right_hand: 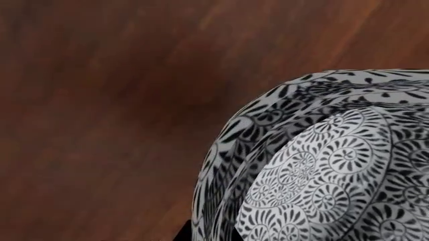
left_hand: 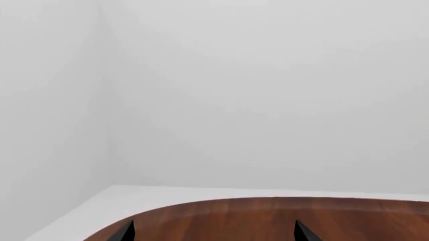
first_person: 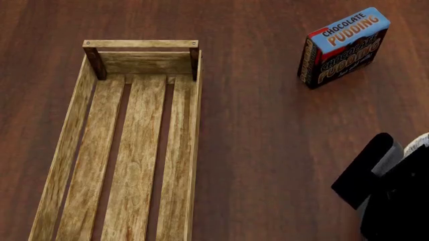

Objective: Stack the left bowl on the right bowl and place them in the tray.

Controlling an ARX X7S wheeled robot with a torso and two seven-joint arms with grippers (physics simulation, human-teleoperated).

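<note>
In the right wrist view two floral bowls sit nested, one (right_hand: 335, 181) inside the other (right_hand: 268, 115). Their rim tints do not show, so I cannot tell the left bowl from the right bowl. My right gripper (right_hand: 206, 235) is shut on the outer bowl's wall, with one dark fingertip outside it and one between the two bowls. In the head view my right arm (first_person: 392, 201) is at the lower right, with a white sliver of bowl (first_person: 419, 143) beside it. The tray (first_person: 194, 150) lies empty at the left. My left gripper (left_hand: 214, 233) is open and empty over the table's edge.
A chocolate pudding box (first_person: 342, 47) stands at the far right, behind my right arm. Dark wood table (first_person: 261, 150) lies between the tray and my right arm. The left wrist view faces a white wall (left_hand: 268, 100) past the table's rounded edge (left_hand: 201, 203).
</note>
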